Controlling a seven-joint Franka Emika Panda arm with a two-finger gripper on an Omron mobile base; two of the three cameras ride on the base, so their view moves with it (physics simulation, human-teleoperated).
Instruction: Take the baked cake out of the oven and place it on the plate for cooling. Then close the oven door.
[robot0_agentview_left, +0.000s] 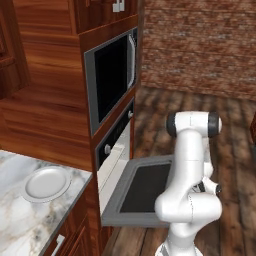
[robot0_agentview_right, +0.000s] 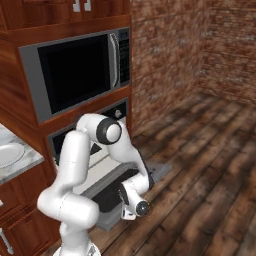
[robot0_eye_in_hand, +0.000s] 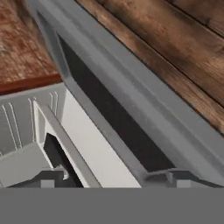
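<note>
The oven door (robot0_agentview_left: 142, 190) is seen dropped flat, a grey-framed black glass panel jutting over the wooden floor (robot0_agentview_left: 230, 165). The end effector (robot0_eye_in_hand: 111, 177) is seen low over that door near its outer edge, its two dark tips spread wide apart with nothing between them. Ahead of the tips lies the door's black pane; to one side the pale oven (robot0_eye_in_hand: 30, 131) cavity opens, with ribbed side walls and a grey rack (robot0_eye_in_hand: 57, 131) edge. Past the door's far frame, bare floor planks are seen, so open room lies beyond the door edge.

The arm is seen folded: the shoulder upright, the elbow high, the forearm bent down toward the door, the wrist (robot0_agentview_right: 132, 197) low in front of the oven mouth in the right base view.

The plate (robot0_agentview_left: 47, 183) is seen bare on the marbled surface (robot0_agentview_left: 20, 220), well apart from the end effector, beyond the oven's side and higher. The microwave (robot0_agentview_right: 75, 70) sits above the oven. The baked cake cannot be made out. No readable writing is seen.
</note>
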